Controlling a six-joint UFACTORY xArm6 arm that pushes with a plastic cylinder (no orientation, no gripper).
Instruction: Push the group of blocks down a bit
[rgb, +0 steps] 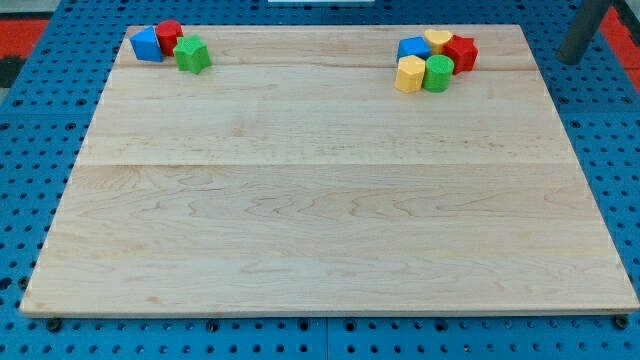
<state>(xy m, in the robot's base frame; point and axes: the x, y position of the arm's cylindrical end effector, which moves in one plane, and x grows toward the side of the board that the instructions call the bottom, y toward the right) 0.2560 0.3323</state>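
my tip (574, 58) sits off the wooden board (330, 230), no gripper to report; pushing the blue block (412, 47) off-centre could scatter the five-block cluster.

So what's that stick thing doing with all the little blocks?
It's a robot arm's rod, and it pushes blocks around the wooden board. Right now my tip is off the board at the view's top right, touching nothing. Five blocks huddle nearby: blue, yellow heart, red, yellow and green. Three more sit at the top left: blue, red and green.
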